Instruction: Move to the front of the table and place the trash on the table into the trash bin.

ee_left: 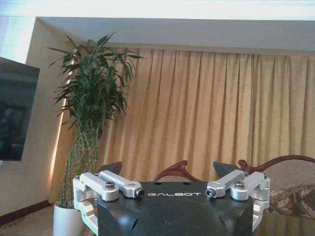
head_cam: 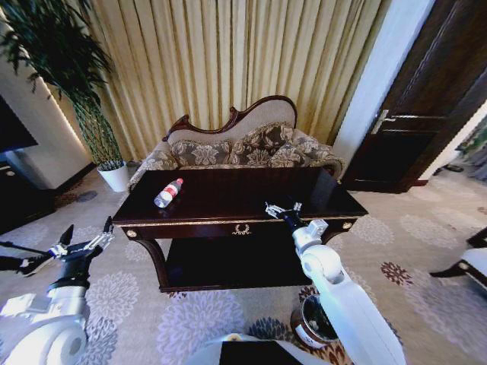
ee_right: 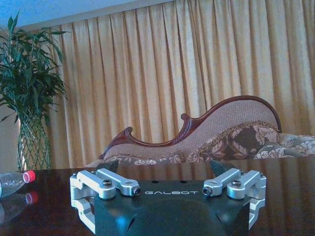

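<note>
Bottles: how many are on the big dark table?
1. The bottle lies on its side near the left end of the table, ahead of the sofa. Smaller scraps may be too tiny to make out.

Gold curtains (head_cam: 228, 68), carved sofa (head_cam: 243, 148), floral carpet (head_cam: 190, 319), dark door (head_cam: 426, 99).

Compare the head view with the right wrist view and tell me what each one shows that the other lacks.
Head view alone: the trash bin on the carpet by the table's front right corner, the dark door, the white plant pot, and the open left claw held off the table's left end. Right wrist view alone: a low look across the glossy tabletop, with the right claw open over it. Both share the table, the bottle lying on it, the sofa, the curtains and the plant.
</note>
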Available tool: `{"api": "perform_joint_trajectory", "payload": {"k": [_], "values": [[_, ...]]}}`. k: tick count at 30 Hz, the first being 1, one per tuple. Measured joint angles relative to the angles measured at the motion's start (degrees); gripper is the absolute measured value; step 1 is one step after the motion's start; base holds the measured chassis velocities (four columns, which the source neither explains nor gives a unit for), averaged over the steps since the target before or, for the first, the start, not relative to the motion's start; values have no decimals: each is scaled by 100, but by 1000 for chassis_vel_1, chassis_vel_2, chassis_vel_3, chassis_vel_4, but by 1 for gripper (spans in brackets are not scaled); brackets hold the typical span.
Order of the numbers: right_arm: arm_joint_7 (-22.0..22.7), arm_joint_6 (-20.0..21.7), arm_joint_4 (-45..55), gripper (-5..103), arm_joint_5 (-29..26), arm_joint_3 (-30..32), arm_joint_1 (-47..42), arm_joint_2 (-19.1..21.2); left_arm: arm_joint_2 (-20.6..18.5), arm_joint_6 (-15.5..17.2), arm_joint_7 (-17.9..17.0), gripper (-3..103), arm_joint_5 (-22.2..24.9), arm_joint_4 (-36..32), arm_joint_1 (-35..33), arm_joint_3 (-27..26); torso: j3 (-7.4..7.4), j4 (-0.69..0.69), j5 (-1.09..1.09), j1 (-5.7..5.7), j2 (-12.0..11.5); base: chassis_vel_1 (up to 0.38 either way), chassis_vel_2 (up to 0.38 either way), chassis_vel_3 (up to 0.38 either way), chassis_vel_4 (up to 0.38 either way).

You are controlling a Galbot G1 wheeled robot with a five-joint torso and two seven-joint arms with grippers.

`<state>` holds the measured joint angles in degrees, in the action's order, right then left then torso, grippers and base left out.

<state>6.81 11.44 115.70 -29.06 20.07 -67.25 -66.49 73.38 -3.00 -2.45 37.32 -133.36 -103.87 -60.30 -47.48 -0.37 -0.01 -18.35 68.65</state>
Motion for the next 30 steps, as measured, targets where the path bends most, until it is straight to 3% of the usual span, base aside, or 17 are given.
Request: {"api": "perform_joint_trajectory", "payload": {"k": [30], "values": [[0, 4, -72, 100, -41, -4, 94, 23, 64, -101, 102, 100, -22, 43, 3, 91, -1, 0, 1, -2, -1, -36, 35, 38, -36]]}}
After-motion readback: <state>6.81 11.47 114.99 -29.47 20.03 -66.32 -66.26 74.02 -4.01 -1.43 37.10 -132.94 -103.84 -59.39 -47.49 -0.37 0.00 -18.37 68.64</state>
